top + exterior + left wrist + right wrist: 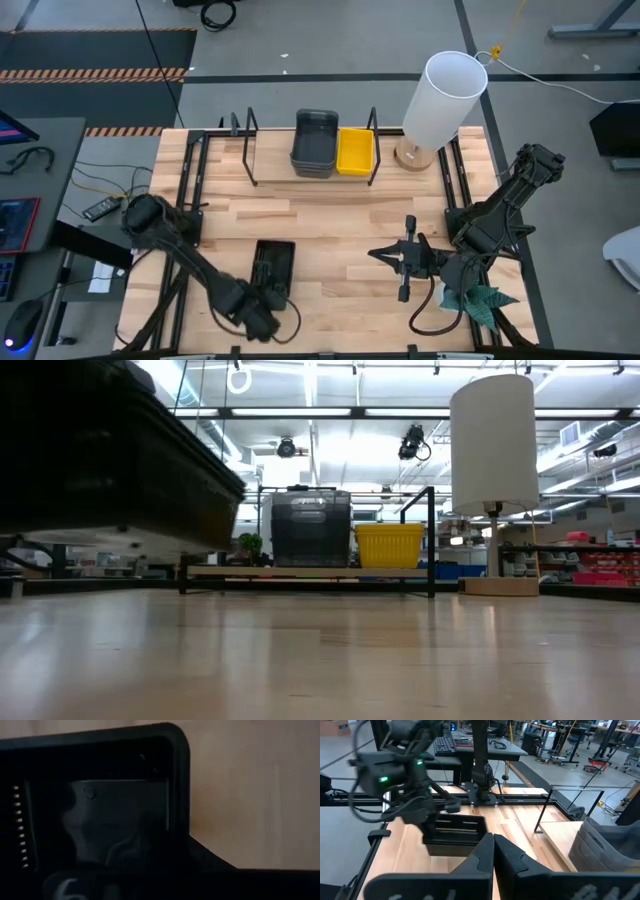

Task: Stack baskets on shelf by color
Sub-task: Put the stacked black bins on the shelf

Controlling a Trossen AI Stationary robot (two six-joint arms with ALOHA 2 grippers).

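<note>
A black mesh-walled basket (pixel 272 266) hangs in my left gripper (pixel 262 300) near the table's near-left edge. In the low view it looms large at the upper left (pixel 100 450), above the tabletop. On the shelf (pixel 270 160) at the far side, a stack of dark grey baskets (pixel 313 143) rests on its base, with a yellow basket (pixel 355 150) standing right beside it. My right gripper (pixel 405 262) hovers shut and empty over the table's right half, its fingertips together in the right wrist view (pixel 494 842). My left gripper holds the black basket by the short end wall (pixel 431 827) that faces the table's near edge. It comes from above, slanting in from the near side. The gripper's own body hides the fingers. The basket is lifted clear of the table and roughly level.
A tall white cylindrical lamp (pixel 440 100) on a wooden foot stands just right of the shelf. Black metal frame rails (pixel 190 200) run along both table sides. A teal object (pixel 482 300) lies by the right arm's base. Bare tabletop (pixel 330 225) lies between shelf and grippers.
</note>
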